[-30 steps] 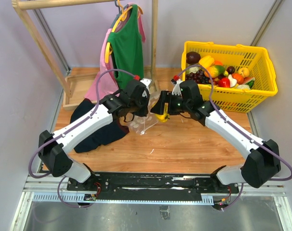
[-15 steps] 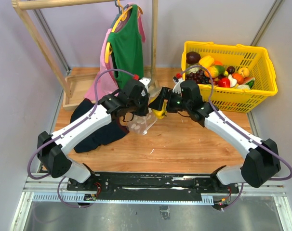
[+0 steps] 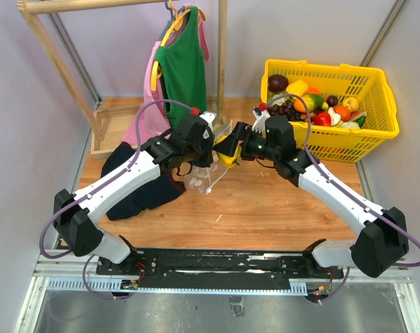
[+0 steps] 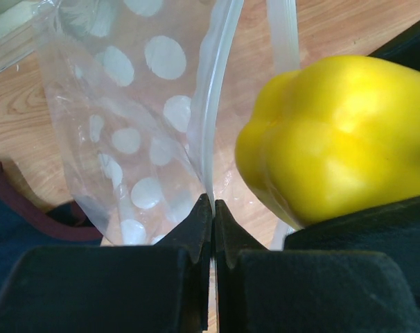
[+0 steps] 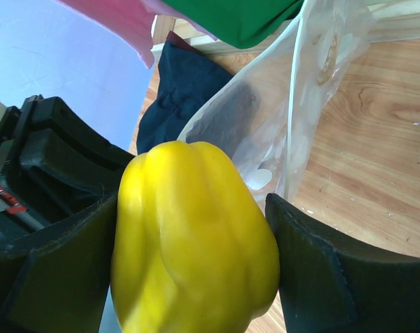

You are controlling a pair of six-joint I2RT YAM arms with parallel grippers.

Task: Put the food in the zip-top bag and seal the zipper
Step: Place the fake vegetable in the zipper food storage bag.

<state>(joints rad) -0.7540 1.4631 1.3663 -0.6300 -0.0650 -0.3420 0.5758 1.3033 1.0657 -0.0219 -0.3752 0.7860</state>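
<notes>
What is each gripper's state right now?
Left gripper: closed, pinching the zip-top bag at its opening edge.
Right gripper: closed on the yellow pepper.

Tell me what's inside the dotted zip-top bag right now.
No food visible: only the table shows through the zip-top bag. The yellow pepper in the right claw is at its mouth. The left claw hides its upper part.
</notes>
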